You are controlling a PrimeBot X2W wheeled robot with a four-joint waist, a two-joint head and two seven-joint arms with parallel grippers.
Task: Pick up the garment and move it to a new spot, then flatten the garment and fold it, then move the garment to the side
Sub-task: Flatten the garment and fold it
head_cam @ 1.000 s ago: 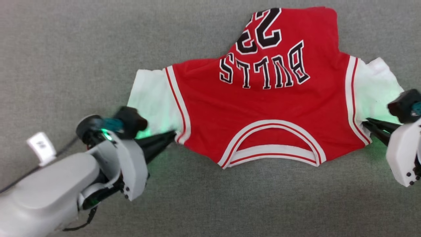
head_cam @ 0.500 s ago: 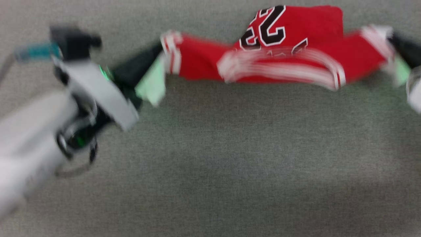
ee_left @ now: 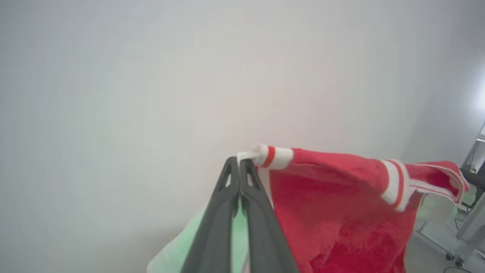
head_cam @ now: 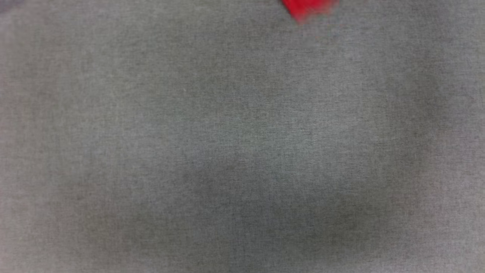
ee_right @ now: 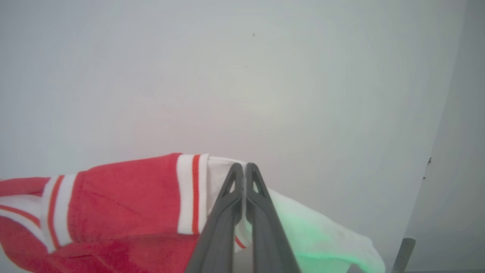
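Note:
The garment, a red jersey with white sleeves and red-and-white striped trim, hangs in the air in front of a pale wall. My left gripper is shut on its shoulder by the striped armhole trim, the white sleeve drooping under the fingers. At the opposite shoulder my right gripper is shut on the garment, with the other white sleeve hanging to the right. In the head view just a blurred red tip of the garment shows at the top edge, above the grey cloth surface.
A metal frame on wheels stands at the far right of the left wrist view. A grey post shows at the lower right of the right wrist view.
Both grippers have lifted the garment by its shoulders off the grey surface and up past the top of the head view; one second ago it lay flat there.

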